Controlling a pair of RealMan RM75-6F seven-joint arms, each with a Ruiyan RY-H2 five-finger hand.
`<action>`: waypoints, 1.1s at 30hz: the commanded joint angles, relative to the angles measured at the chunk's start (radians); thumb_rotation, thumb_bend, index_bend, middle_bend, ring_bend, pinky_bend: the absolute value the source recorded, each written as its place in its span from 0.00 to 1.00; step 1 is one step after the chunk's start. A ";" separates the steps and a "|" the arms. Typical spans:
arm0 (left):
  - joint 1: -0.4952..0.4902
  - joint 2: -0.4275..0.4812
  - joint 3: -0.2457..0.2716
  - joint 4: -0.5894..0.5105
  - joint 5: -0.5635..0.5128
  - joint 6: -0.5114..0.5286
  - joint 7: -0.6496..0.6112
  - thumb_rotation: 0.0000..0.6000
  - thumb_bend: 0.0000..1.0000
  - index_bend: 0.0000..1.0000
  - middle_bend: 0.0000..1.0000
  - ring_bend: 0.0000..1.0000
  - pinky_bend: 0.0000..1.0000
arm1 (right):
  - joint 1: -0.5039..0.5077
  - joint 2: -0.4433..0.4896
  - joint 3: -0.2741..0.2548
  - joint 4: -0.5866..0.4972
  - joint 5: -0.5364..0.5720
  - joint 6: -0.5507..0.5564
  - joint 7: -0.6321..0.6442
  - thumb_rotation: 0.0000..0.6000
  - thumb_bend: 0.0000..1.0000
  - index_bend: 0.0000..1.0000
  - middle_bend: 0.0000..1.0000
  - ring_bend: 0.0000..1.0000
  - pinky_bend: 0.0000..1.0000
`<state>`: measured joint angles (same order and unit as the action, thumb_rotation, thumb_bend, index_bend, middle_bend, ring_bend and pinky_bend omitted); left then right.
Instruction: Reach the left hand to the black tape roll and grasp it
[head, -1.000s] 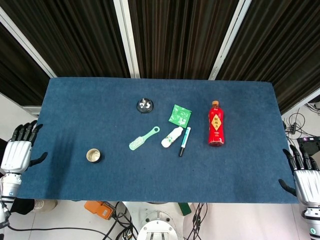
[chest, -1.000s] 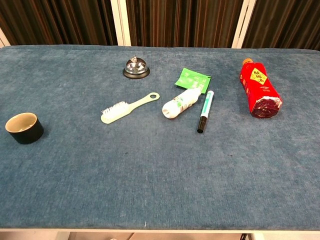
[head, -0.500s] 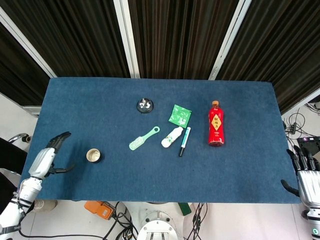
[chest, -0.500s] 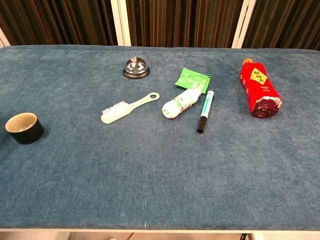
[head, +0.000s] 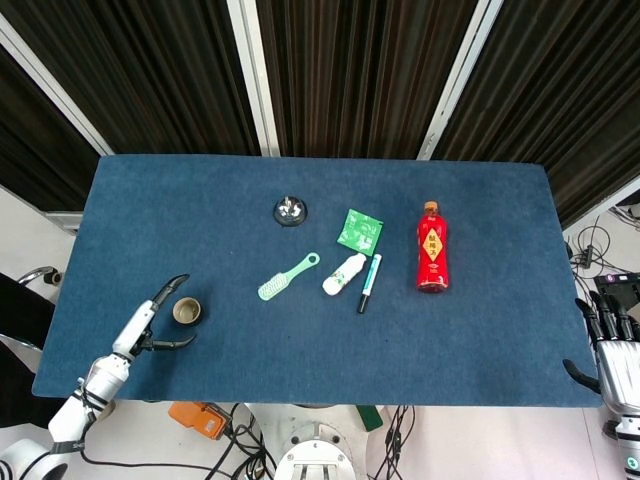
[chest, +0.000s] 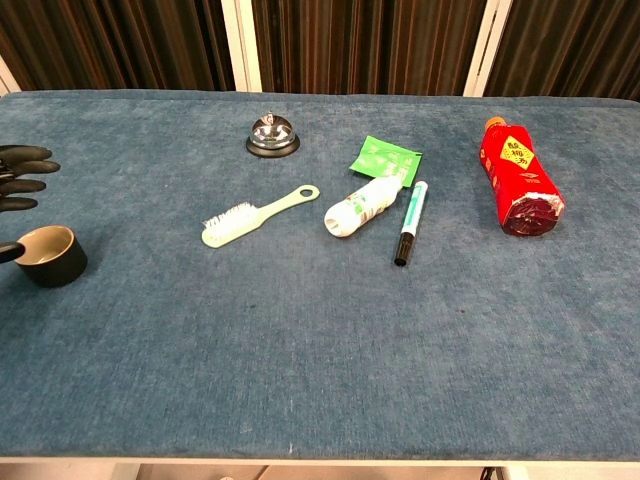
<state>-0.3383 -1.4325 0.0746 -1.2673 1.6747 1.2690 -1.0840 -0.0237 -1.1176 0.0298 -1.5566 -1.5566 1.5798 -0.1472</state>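
Observation:
The black tape roll (head: 186, 311) (chest: 47, 256), with a tan inner ring, lies flat on the blue table near its left front. My left hand (head: 152, 321) is just left of the roll, fingers spread and holding nothing; its thumb reaches along the roll's near side. In the chest view only its black fingertips (chest: 26, 172) enter at the left edge, above and beside the roll. My right hand (head: 612, 342) hangs off the table's right front corner, fingers apart and empty.
Mid-table lie a green brush (head: 288, 277), a white tube (head: 345, 274), a marker (head: 370, 282), a green packet (head: 359, 230), a silver bell (head: 290, 210) and a red bottle (head: 432, 248). The table's front edge (head: 300, 400) runs close below my left hand.
My left hand has swung in from off the table's left edge to right beside the tape roll. The right hand has barely moved. No object has shifted.

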 joint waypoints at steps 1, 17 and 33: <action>-0.001 -0.063 0.006 0.092 0.000 0.021 -0.067 1.00 0.19 0.07 0.05 0.00 0.04 | 0.000 0.000 0.000 0.000 -0.002 0.000 -0.001 1.00 0.29 0.17 0.12 0.11 0.25; 0.019 -0.214 0.001 0.367 -0.044 0.040 -0.166 1.00 0.20 0.07 0.07 0.00 0.04 | -0.001 -0.001 -0.002 -0.004 -0.002 -0.003 -0.007 1.00 0.29 0.17 0.12 0.11 0.25; 0.026 -0.326 0.004 0.513 -0.051 0.057 -0.218 1.00 0.27 0.12 0.23 0.08 0.09 | -0.002 0.000 -0.002 -0.004 -0.001 -0.004 -0.003 1.00 0.29 0.18 0.12 0.11 0.25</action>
<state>-0.3115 -1.7518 0.0794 -0.7627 1.6253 1.3252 -1.2947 -0.0252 -1.1177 0.0277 -1.5602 -1.5578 1.5756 -0.1495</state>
